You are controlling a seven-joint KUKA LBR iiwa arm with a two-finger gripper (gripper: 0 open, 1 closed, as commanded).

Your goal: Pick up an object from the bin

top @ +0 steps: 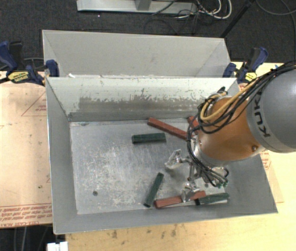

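Red stick [167, 203] by bin [111, 171] front wall, gripper [191, 192] over its end; open/shut can't tell

The bin [59, 156] is plain grey metal, its floor mottled with pale scuffs. The middle bar [149, 138] is dark green, as are the slanted bar [154, 189] near the front and the front-right bar [214, 198]. The back bar [167, 129] and the front bar [167, 202] are reddish brown. The arm's cover [226, 140] is orange; its silver-grey link [283, 109] carries black lettering.
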